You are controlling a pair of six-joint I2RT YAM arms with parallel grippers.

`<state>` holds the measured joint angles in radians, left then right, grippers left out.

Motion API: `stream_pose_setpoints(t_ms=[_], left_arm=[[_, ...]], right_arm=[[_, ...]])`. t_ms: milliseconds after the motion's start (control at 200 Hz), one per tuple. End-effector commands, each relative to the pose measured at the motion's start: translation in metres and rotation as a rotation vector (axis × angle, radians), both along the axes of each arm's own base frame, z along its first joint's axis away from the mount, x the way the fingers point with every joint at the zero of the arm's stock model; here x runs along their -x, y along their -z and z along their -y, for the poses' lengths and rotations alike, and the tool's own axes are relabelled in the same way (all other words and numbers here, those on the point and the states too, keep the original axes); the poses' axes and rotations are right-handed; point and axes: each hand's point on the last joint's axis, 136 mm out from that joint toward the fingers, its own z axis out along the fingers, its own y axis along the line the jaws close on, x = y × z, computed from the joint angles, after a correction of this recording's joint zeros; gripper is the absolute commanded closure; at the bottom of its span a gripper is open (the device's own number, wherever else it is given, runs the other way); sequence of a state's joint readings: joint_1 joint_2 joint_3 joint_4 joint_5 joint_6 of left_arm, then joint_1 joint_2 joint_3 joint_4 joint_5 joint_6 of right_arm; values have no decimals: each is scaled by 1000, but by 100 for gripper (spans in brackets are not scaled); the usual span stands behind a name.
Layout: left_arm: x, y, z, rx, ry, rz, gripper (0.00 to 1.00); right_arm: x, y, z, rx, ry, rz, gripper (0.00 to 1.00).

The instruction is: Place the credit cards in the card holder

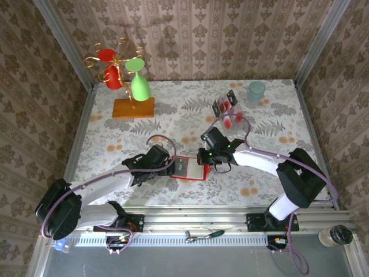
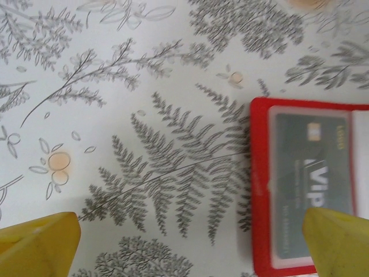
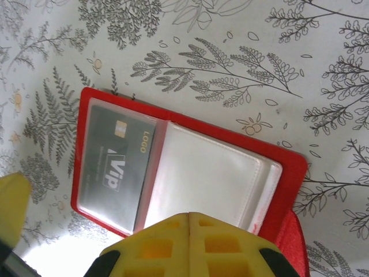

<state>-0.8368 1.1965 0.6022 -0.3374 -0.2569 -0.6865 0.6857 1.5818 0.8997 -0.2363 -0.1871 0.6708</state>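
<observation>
Red wallet (image 1: pixel 190 168) lies opened flat on the fern-patterned table (image 1: pixel 115 133), directly between the two grippers, with its long axis running from left to right. From the right wrist camera I count two clear pockets. The one on the far left holds a single grey card (image 3: pixel 118 167), and the pale pocket (image 3: pixel 207 179) beside it is empty.

The right gripper (image 3: pixel 190 231) hangs over the far edge of that empty pocket. Its yellow fingers are pressed together and I see nothing between them. The left gripper (image 2: pixel 185 245) is spread as wide as it goes and is empty. One fingertip is over bare table and the other is over the wallet's left end, so it straddles the red edge.

The remaining cards (image 1: pixel 232 117) stand in one clear rack (image 1: pixel 222 103) further back on the right side of the table. That puts them behind the right gripper and well apart from the wallet. Some show dark faces, beside red round marks. There are a few, but they are too small and too overlapped to count exactly.

The rack lies on the right arm's side, so that arm is clearly the nearer one. My guess is that the next fetch belongs to it: it would open, reach back away from the wallet, and take a card by its upright edge. The left gripper is well placed to steady the wallet's left end.
</observation>
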Motion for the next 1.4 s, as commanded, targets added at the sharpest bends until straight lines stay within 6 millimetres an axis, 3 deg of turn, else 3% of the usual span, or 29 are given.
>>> stream_pose_setpoints(t_ms=[0, 235, 515, 735, 1260, 1395], left_arm=[[-5, -14, 19, 28, 46, 9, 0], [-5, -18, 58, 42, 126, 6, 0], [1, 3, 91, 44, 187, -22, 0], [4, 14, 90, 25, 190, -30, 0], [10, 47, 72, -54, 171, -57, 0], [11, 52, 69, -64, 170, -60, 5]], right_arm=[[2, 19, 10, 71, -11, -24, 99], [-5, 35, 10, 83, -2, -41, 100], [-4, 52, 8, 55, -7, -87, 100], [-1, 58, -2, -7, -1, -120, 100], [0, 60, -4, -38, 20, -139, 100], [-1, 57, -6, -44, 17, -138, 100]])
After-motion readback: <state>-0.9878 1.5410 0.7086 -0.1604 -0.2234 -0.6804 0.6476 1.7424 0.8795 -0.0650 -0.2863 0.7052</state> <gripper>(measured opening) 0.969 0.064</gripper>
